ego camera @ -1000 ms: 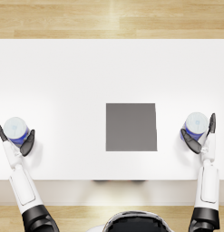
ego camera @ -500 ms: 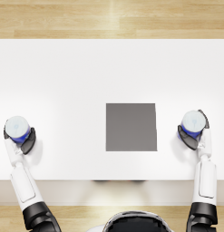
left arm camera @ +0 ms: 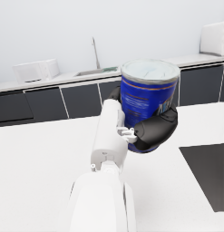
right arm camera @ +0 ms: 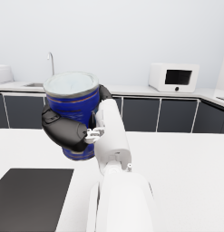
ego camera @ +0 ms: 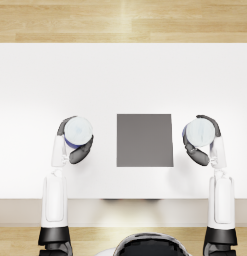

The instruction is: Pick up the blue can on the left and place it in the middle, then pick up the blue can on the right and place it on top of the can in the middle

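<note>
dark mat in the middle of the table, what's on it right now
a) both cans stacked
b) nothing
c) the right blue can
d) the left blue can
b: in the head view the dark mat lies bare, while the left hand holds the left blue can beside it and the right hand holds the right blue can on the other side.

From the head view only the pale lid of the left can point(ego camera: 78, 130) shows clearly, with a sliver of blue below it. The left hand point(ego camera: 75, 146) covers part of its side. The right can point(ego camera: 200, 131) shows likewise, wrapped by the right hand point(ego camera: 199, 150). In both wrist views the label print is too blurred to read, and the dark mat point(left arm camera: 208, 174) is cut off by the picture's edge.
</note>
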You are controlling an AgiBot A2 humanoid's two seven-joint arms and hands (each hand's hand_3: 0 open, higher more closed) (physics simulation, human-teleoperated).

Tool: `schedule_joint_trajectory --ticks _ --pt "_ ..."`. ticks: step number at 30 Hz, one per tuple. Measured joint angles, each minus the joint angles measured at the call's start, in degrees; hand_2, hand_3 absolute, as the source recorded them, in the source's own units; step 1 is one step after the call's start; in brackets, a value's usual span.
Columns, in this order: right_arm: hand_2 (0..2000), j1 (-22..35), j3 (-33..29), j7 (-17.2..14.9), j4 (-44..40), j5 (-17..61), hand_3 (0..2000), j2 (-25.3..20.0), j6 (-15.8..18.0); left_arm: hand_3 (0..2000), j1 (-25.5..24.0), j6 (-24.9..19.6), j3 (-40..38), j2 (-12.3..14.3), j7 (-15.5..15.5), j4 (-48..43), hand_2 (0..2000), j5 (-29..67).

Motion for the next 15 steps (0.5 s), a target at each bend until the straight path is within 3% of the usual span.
schedule_joint_trajectory --ticks 3,7,15 --pt "2000 0.35 0.3 -0.01 1.92 0.0 1520 -0.25 -0.11 1520 2.29 0.38 6.06 1.32 -0.02 -0.25 2000 0.01" --pt "2000 0.93 1.26 -0.01 4.51 0.0 1520 -0.62 -0.29 1520 5.74 0.39 12.61 3.79 -0.11 1.16 2000 -10.1" --pt "2000 5.49 5.32 0.02 6.74 -0.01 1520 -2.18 -0.11 1520 11.02 0.42 24.47 8.72 -0.17 10.31 2000 -16.11"
